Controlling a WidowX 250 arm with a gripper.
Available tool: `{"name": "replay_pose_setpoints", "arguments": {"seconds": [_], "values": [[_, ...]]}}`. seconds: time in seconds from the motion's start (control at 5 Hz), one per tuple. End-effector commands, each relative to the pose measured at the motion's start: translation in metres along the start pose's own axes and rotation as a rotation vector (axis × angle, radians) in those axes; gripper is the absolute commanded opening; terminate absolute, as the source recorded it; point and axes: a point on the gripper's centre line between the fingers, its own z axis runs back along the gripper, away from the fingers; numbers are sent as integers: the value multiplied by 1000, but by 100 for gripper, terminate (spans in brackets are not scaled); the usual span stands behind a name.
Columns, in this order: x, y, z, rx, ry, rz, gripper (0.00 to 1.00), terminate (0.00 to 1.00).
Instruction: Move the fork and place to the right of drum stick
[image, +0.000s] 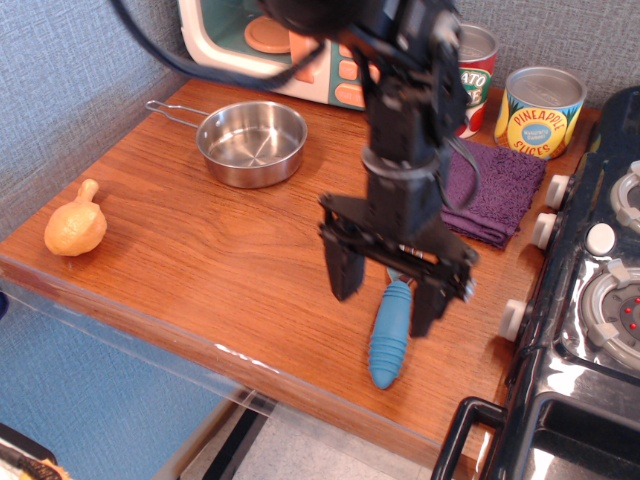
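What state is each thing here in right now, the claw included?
gripper: open, fingers either side of the fork, not gripping.
fork: flat on the table, head hidden.
drum stick: lying untouched at the left edge.
pan: upright, empty.
purple cloth: folded, flat.
pineapple can: upright, closed.
toy microwave: door shut.

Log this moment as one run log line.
phase: pre-grasp | gripper: open, straddling fork | drum stick: left edge, untouched

The blue-handled fork (390, 335) lies flat near the front edge, well apart from the tan drum stick (75, 226) at far left.
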Motion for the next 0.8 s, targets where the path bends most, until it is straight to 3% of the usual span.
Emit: {"name": "replay_pose_setpoints", "arguments": {"seconds": [0.0,0.2,0.4,0.6], "values": [[6,-7,-23,23,14,133,100,0],[9,0,-32,64,13,152,100,0],[9,9,-39,90,24,142,0,0],[8,11,-35,75,24,134,0,0]]}}
